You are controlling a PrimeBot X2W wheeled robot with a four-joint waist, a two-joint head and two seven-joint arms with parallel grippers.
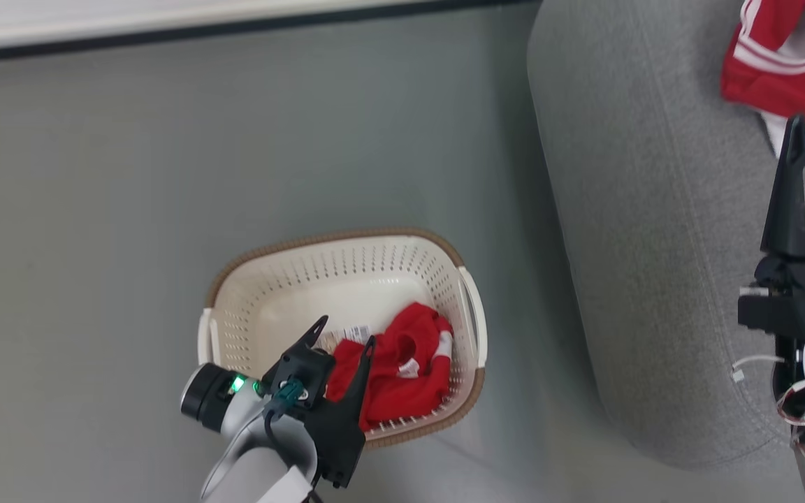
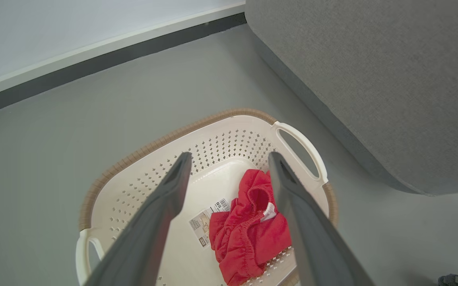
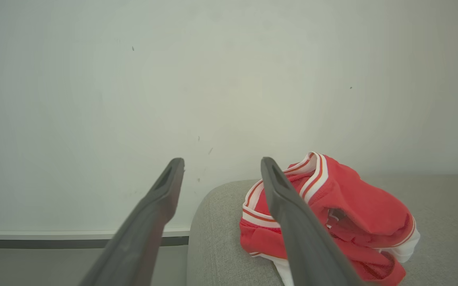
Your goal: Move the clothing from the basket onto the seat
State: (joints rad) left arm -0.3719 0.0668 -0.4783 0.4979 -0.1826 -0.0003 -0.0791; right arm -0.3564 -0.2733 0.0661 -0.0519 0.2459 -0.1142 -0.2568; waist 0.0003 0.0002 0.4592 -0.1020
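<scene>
The cream basket (image 1: 332, 239) stands on the floor with bunched red shorts (image 1: 402, 377) in its right half, elastic waistband up. My left gripper (image 1: 346, 332) hangs open just over the basket's near side, slightly left of the shorts (image 2: 253, 222) and holding nothing. In its wrist view the fingers (image 2: 161, 206) frame the shorts and the basket rim (image 2: 149, 149). A second red garment with white trim (image 1: 787, 56) lies crumpled on the grey seat (image 1: 654, 244). My right gripper (image 3: 222, 161) stands open over the seat, near that garment (image 3: 352, 206), not touching it.
A barcode sticker (image 2: 209, 218) lies on the basket floor beside the shorts. Grey floor (image 1: 165, 175) runs between basket and seat. A white wall with a dark skirting strip (image 1: 235, 28) lies beyond. Loose cables (image 1: 804, 412) hang at my right arm.
</scene>
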